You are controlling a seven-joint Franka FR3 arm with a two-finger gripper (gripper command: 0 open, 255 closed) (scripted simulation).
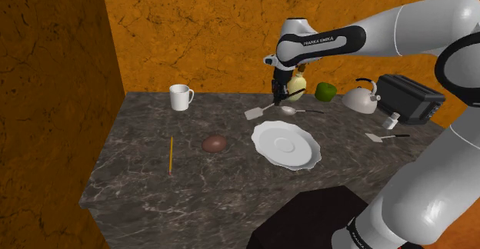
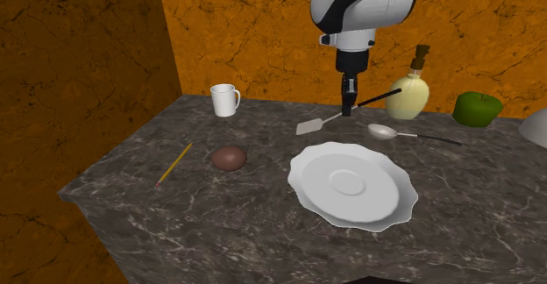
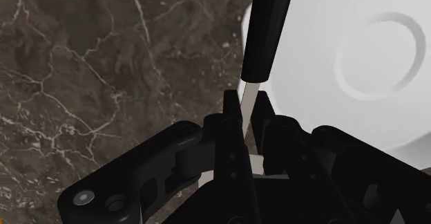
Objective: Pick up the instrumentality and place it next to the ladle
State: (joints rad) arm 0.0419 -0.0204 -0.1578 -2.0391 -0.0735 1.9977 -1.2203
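A spatula (image 2: 309,126) with a pale blade and a black handle (image 2: 381,95) hangs tilted over the dark marble counter (image 2: 219,212), blade end low. My gripper (image 2: 349,109) is shut on its thin shaft, between blade and handle. In the shoulder view the gripper (image 1: 278,94) stands behind the white plate (image 1: 286,144), and the blade (image 1: 256,112) points to that view's left. The ladle (image 2: 383,131), a silvery bowl with a dark stem, lies just behind the plate (image 2: 351,186), right of the gripper. In the wrist view the fingers (image 3: 231,119) clasp the pale shaft (image 3: 247,105) below the handle (image 3: 266,29).
A white mug (image 1: 181,97), a yellow pencil (image 1: 170,154) and a brown lump (image 1: 215,143) lie on the counter's left half. A yellowish bottle (image 2: 408,94), a green fruit (image 2: 477,109), a kettle (image 1: 360,97), a dark toaster (image 1: 408,97) and a second spatula (image 1: 382,137) crowd the right.
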